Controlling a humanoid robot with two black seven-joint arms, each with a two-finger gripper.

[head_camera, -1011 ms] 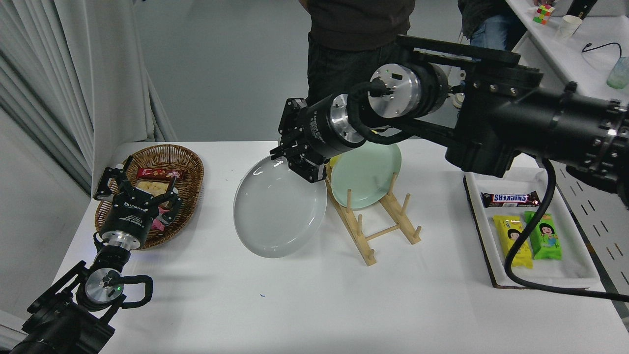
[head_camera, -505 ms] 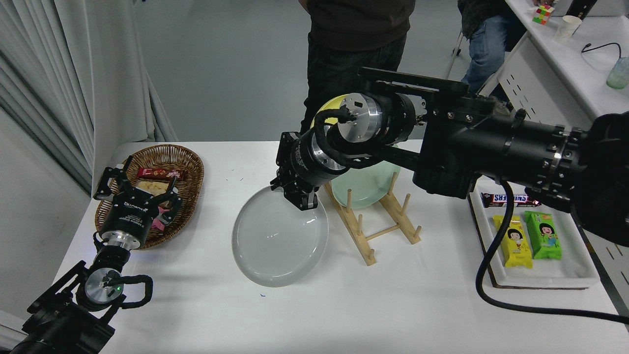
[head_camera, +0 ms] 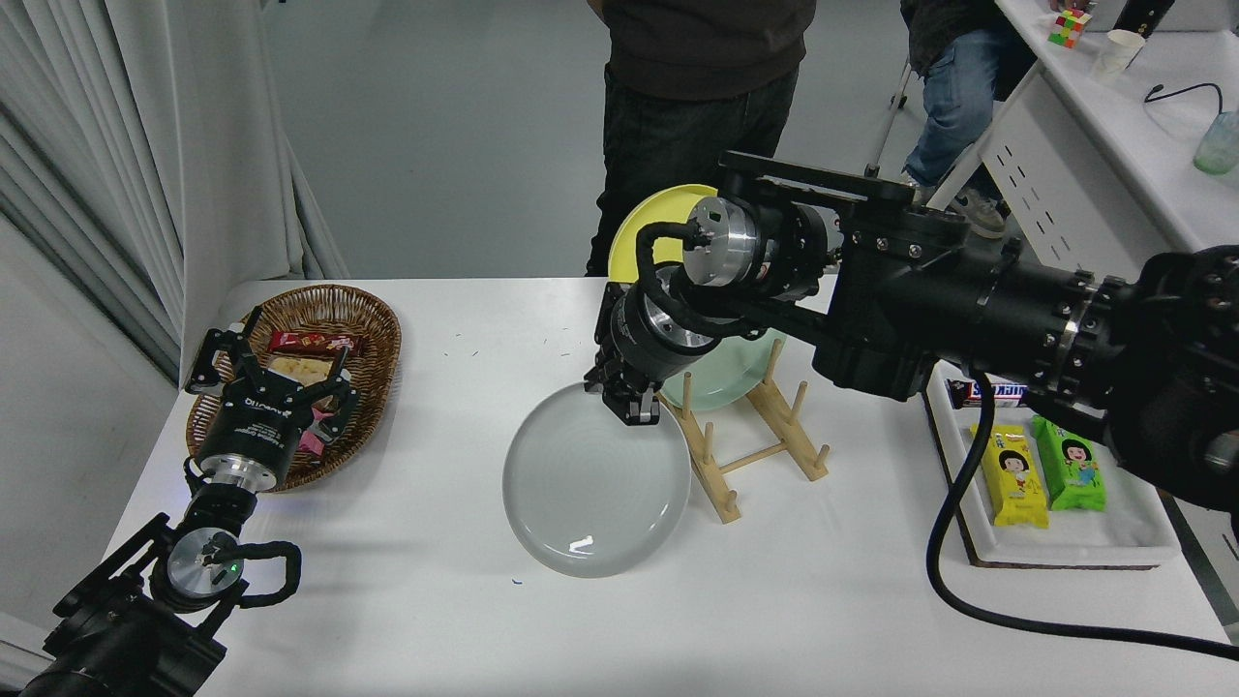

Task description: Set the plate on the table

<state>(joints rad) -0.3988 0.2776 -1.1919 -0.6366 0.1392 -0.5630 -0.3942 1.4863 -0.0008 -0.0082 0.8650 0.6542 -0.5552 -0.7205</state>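
The right gripper (head_camera: 627,405) pinched the far rim of the plate (head_camera: 595,481), lowering it flat just left of the wooden rack (head_camera: 750,440) onto the table (head_camera: 678,620)

1. Evenly and brightly lit, apparently from overhead.
2. Soft, short shadows on the table (head_camera: 387,600) under the plate (head_camera: 595,484) and wooden rack (head_camera: 745,455).
3. Small white glare near the plate's front rim.
4. Sharp mid-frame; slightly soft at the right arm's near bulk (head_camera: 1171,378).
5. Mild wide-angle bending along the curtain (head_camera: 145,145).
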